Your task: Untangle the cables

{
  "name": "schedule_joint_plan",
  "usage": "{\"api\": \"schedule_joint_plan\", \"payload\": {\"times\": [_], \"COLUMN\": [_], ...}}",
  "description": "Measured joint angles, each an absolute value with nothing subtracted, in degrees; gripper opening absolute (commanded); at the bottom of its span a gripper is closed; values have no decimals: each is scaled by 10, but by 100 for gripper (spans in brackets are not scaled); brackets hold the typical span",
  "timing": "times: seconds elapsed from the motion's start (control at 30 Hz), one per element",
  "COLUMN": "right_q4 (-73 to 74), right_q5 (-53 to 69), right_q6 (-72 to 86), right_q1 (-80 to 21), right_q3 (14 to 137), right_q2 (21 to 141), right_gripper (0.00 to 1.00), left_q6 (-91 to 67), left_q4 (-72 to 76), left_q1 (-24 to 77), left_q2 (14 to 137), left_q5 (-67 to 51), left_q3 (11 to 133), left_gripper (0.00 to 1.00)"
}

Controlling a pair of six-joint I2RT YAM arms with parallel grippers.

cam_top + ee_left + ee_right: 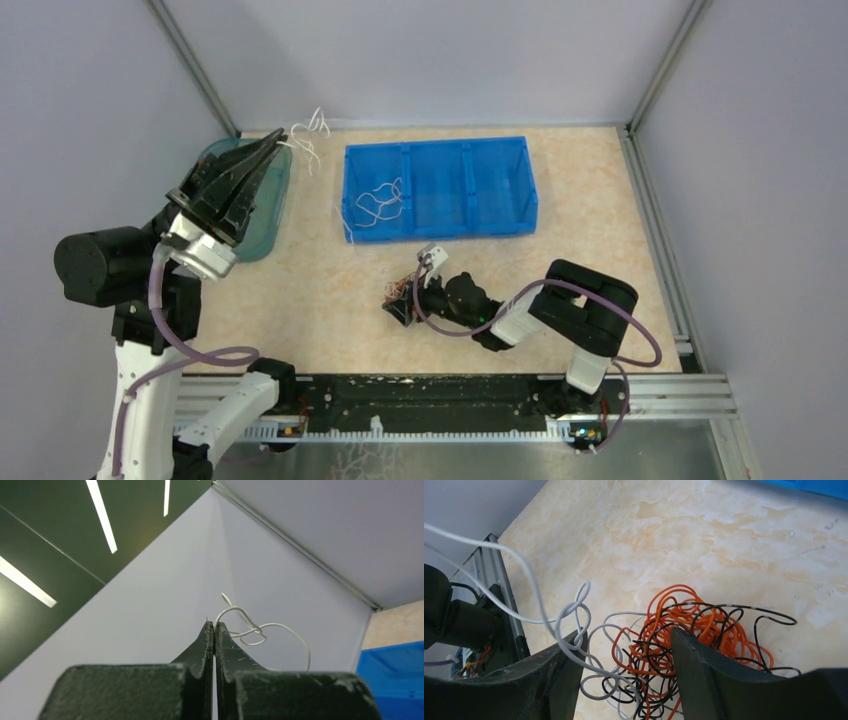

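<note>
**Asker:** How much room is there around you?

**Me:** My left claw (214, 627) is up in the air at the back-left corner, close to where the two grey walls meet and above the teal tray (262, 225). My right claw (626, 637) is low over the middle of the worktop (320, 270). It has bare surface to its left and toward the blue bin (440, 232) behind it. The black rail (430, 395) along the near edge is near. The metal rail (660, 230) on the right edge is well apart from it.

**Asker:** And your claws?

**Me:** The left one is clenched, tips pressed together on a white cable (255, 629) that springs out of them and curls into a loose knot in the air. The right one is released. Its two fingers stand apart on either side of the tangle (694, 620).

**Asker:** What does the tangle look like?

**Me:** It is a flat clump lying on the worktop, with thin orange loops laced through black ones and grey-white ones at the side. One pale strand (569, 609) runs up across my left finger (549, 680) and away out of view. Another white cable (378, 203) lies curled in the bin's left compartment.
</note>
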State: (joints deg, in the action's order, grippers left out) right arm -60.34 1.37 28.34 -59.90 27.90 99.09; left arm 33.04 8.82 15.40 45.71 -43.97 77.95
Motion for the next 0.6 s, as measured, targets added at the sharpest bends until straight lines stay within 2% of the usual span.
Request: {"api": "schedule_joint_plan", "payload": {"times": [0.17, 0.37, 0.6], "right_q4": [-617, -635, -667], "right_q5": [5, -4, -22], "right_q6": [289, 302, 313], "right_q1": [-600, -603, -605], "right_q3": [253, 225, 193], "right_q2": [991, 999, 999], "right_gripper": [62, 62, 66], "left_q6": [372, 437, 487], "left_q4": [145, 288, 366], "left_q1": [154, 154, 154], "left_q2": [474, 502, 599], "left_q5": [-435, -392, -321], "left_q3": [802, 816, 951], "left_gripper": [0, 0, 0]}}
